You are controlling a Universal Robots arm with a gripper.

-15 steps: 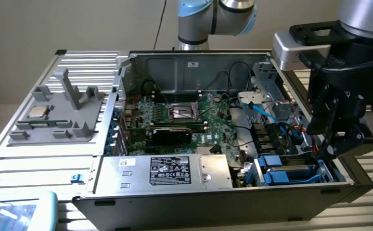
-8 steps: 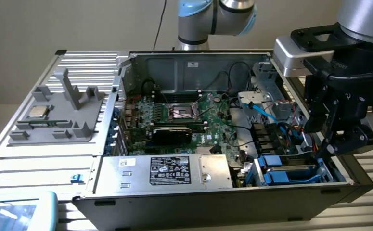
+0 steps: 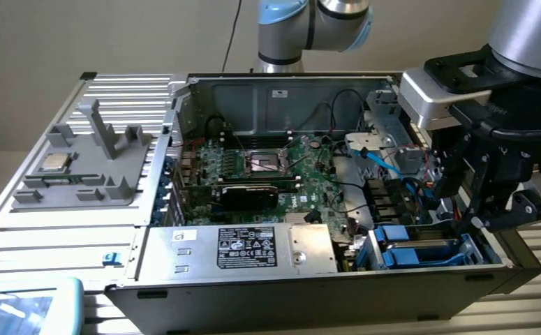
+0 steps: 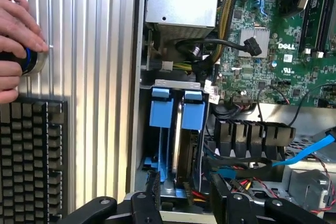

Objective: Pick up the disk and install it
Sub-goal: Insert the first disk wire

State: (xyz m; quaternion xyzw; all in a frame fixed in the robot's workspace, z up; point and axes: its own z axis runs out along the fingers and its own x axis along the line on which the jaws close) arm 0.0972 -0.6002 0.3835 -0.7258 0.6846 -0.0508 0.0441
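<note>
An open computer case (image 3: 158, 279) lies on a slatted metal table. In its drive bay (image 4: 170, 83) two bright blue plastic frames (image 4: 160, 106) stand on edge side by side. The silver-grey edge of the disk (image 4: 184, 145) shows beside the second blue frame (image 4: 192, 111). In the exterior view the blue frames (image 3: 410, 246) sit in the case's near corner, towards that view's right. My gripper (image 4: 185, 198) hangs just above that bay with its two black fingers (image 4: 153, 192) spread apart, straddling the frames' end. It is open and holds nothing. In the exterior view the gripper (image 3: 479, 216) hovers over the bay.
A grey power supply box with a black label (image 3: 242, 248) lies next to the bay. The motherboard (image 3: 270, 167), black cables and a blue flat cable (image 4: 310, 150) crowd the case. A grey fixture carrying a small chip (image 3: 56, 162) stands outside. A person's hand (image 4: 16, 35) holds a knob above a keyboard (image 4: 31, 156).
</note>
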